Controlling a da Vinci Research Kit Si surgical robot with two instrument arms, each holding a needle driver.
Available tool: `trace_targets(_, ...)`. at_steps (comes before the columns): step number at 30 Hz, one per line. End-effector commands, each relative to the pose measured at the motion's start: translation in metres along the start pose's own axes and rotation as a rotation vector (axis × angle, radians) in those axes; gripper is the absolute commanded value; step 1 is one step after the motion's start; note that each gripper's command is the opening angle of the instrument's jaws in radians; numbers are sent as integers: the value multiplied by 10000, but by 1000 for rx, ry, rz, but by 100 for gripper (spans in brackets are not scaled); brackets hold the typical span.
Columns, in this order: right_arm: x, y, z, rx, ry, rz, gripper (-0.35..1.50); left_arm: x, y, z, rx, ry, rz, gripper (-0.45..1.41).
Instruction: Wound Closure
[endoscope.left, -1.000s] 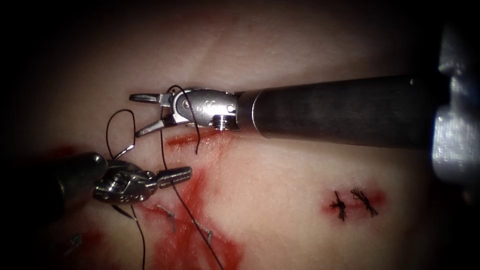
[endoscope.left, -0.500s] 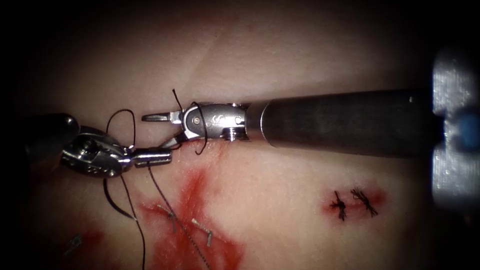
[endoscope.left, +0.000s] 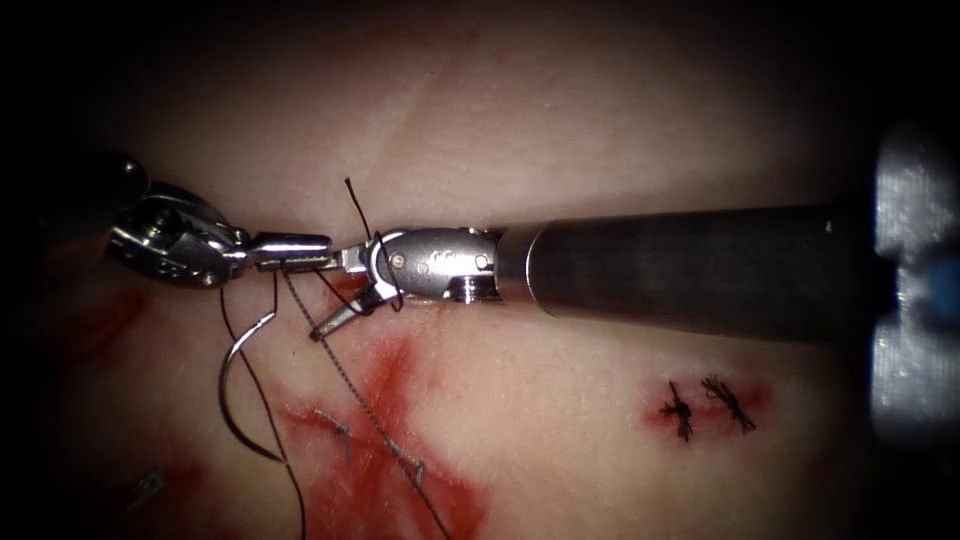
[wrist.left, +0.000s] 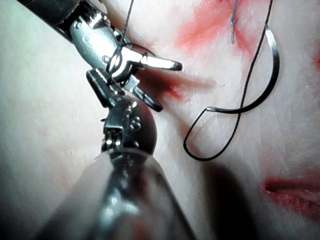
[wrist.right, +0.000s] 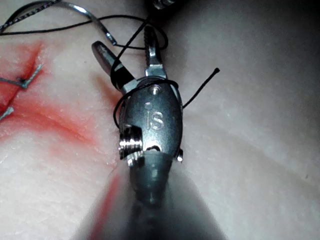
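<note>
Jaws: left tool (endoscope.left: 300, 252) grips thread (endoscope.left: 262, 400); right tool (endoscope.left: 335, 290) open, thread-looped; needle (endoscope.left: 238, 385) hangs below

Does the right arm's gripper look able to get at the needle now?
Probably, though hampered. The needle hangs by its thread below the left gripper, and the right gripper's jaws stand open. But thread is looped round that tool's wrist, and the left gripper, shut on the thread, sits against it.
</note>
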Motion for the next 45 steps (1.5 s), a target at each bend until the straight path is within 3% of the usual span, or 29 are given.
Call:
trace_targets(1,-7,-2,8,5,2,1,121,-6,0,7,2,-1,2,-45)
trace_targets(7,-7,-3,4,48,18,33,120,-29,6,13,7,-1,22,-45)
trace_targets(11,-6,-6,1,118,69,73,91,-45,13,16,-1,4,39,-45)
trace_targets(14,-5,-5,-4,152,154,103,71,-53,21,19,-12,4,55,-45)
trace_targets(18,-2,-3,-5,152,171,123,78,-60,36,24,-47,2,53,-45)
trace_targets(22,4,3,-9,126,199,145,101,-64,54,26,-74,15,23,-45)
trace_targets(38,16,16,-25,95,334,228,101,-63,77,25,-99,27,3,-45)
trace_targets(45,13,21,-41,55,395,258,99,-62,106,35,-109,9,-3,-45)
